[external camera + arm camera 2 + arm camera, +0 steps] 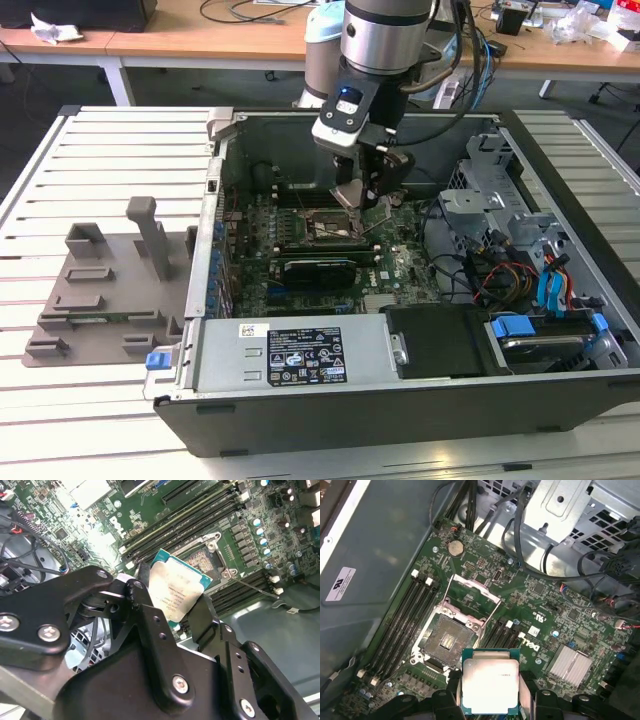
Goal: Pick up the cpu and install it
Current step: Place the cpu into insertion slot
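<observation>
The cpu [490, 681] [176, 589], a flat square chip with a shiny silver top and teal edge, sits between my black fingers [142, 605]. My gripper [362, 200] is shut on it inside the open computer case, just above the motherboard. The bare black socket [446, 641] [205, 562] lies close beside the chip, with its metal load frame [470, 600] swung up and open. In the exterior view my wrist hangs over the socket area [325, 228], and the chip itself is hard to make out there.
Memory slots [402, 625] flank the socket on both sides. A silver heatsink [570, 664] and loose cables [600, 580] lie nearby. The drive cage [500, 200] stands at the exterior view's right, the power supply [300, 355] in front, a grey plastic tray [110, 280] on the left.
</observation>
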You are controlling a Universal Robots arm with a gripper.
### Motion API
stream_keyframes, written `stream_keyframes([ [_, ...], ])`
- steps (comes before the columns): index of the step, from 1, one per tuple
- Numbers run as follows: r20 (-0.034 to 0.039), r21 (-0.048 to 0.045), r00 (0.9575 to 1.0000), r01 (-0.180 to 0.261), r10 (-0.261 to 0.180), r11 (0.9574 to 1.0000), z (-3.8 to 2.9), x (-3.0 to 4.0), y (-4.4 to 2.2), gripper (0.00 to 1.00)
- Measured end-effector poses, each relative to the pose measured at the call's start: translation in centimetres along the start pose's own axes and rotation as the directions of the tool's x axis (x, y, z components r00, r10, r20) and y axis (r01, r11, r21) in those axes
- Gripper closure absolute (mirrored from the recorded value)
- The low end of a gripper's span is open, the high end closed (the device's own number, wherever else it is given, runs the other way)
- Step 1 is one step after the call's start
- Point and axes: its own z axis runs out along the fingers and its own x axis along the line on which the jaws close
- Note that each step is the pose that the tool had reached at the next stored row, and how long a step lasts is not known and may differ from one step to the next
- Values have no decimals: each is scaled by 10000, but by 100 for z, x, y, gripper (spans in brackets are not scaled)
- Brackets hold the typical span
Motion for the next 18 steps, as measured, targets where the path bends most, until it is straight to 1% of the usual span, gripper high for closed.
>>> stream_keyframes([
  [3,-4,3,9995,-305,305,9995,0,0,0,45],
  [5,-11,7,9972,-749,749,9972,1,0,0,45],
  [6,-13,10,9955,-952,952,9955,1,0,0,45],
  [7,-18,13,9914,-1307,1307,9914,2,0,0,45],
  [8,-22,16,9879,-1550,1550,9879,3,0,0,45],
  [10,-29,21,9797,-2005,2005,9797,7,0,0,45],
  [12,-33,25,9717,-2361,2361,9717,10,0,0,45],
  [15,-39,33,9566,-2914,2914,9566,15,0,0,45],
  [16,-41,35,9505,-3107,3107,9505,17,0,0,45],
  [17,-45,39,9418,-3360,3360,9418,19,0,0,45],
  [18,-47,43,9320,-3625,3626,9320,22,0,0,45],
])
